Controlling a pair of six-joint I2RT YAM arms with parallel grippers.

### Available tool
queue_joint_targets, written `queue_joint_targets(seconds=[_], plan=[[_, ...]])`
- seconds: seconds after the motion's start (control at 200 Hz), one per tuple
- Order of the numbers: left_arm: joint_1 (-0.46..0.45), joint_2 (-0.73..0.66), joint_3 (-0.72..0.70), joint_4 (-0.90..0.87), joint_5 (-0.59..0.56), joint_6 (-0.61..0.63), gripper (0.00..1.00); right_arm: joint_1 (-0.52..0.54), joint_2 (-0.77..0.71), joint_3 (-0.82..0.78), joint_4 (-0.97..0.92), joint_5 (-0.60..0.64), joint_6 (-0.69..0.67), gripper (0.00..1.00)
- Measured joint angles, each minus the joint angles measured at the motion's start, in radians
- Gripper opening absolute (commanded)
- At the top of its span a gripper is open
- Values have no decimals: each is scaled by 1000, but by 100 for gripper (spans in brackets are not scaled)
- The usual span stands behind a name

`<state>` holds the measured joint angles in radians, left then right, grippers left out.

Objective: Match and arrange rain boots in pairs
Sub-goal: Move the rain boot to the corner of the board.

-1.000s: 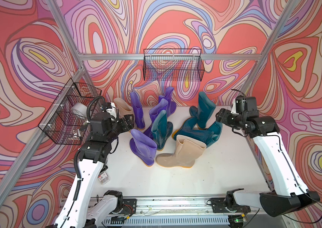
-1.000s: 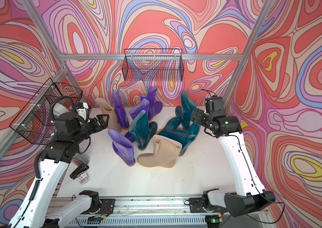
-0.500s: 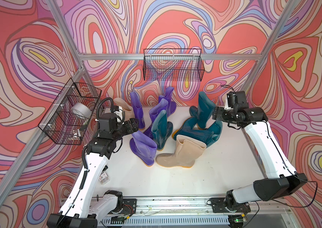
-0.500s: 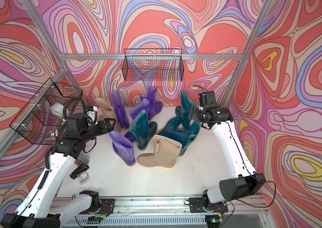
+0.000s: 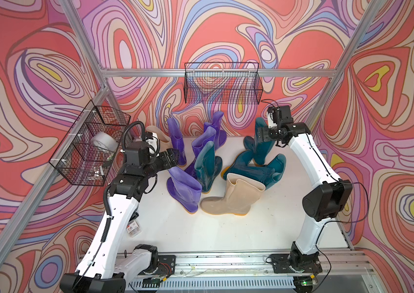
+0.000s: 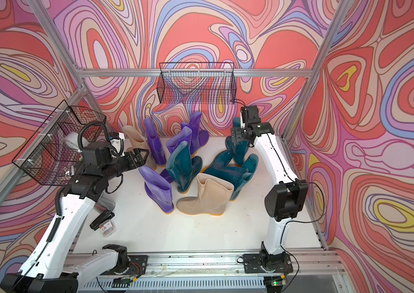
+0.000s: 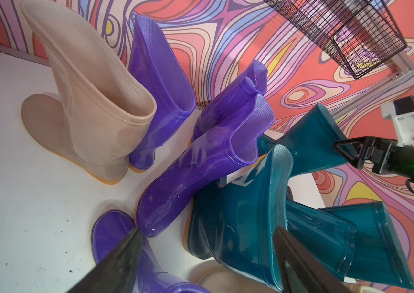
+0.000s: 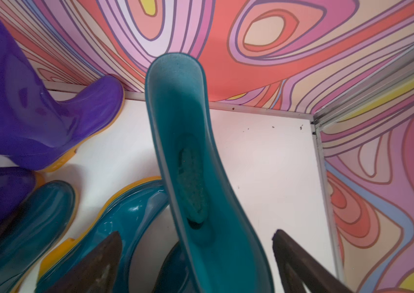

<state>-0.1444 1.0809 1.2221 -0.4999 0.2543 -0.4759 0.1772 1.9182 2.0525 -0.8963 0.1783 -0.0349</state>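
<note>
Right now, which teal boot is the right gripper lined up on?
The upright teal boot nearest the back wall: its shaft sits between the spread fingers of the right gripper. The other teal boots stand or lean nearer the front.

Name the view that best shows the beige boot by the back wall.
The left wrist view: the back beige boot appears close up, open top to orange sole. In both top views the left arm hides part of it. The right wrist view lacks it.
</note>
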Motion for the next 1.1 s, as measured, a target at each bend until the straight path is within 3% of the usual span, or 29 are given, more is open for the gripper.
queue_joint_targets(seconds=[0.285,0.406,0.451,0.521,0.626,0.896,1.102], plan=[[0,9,27,-34,-10,0,84,-5,26,12,44,57,-108,98],[0,25,47,-36,-11,-4,84,-14,59,12,48,22,-138,87],[0,29,50,-39,-11,-6,84,-20,76,12,46,2,-146,75],[0,33,58,-50,-13,-7,84,-28,95,12,45,-23,-154,37],[0,33,67,-61,-20,-7,84,-38,85,0,67,-48,-147,0],[0,34,105,-93,-35,-6,83,-45,66,-26,105,87,-162,0],[0,55,166,-109,-35,2,83,-122,104,27,113,143,-201,0]])
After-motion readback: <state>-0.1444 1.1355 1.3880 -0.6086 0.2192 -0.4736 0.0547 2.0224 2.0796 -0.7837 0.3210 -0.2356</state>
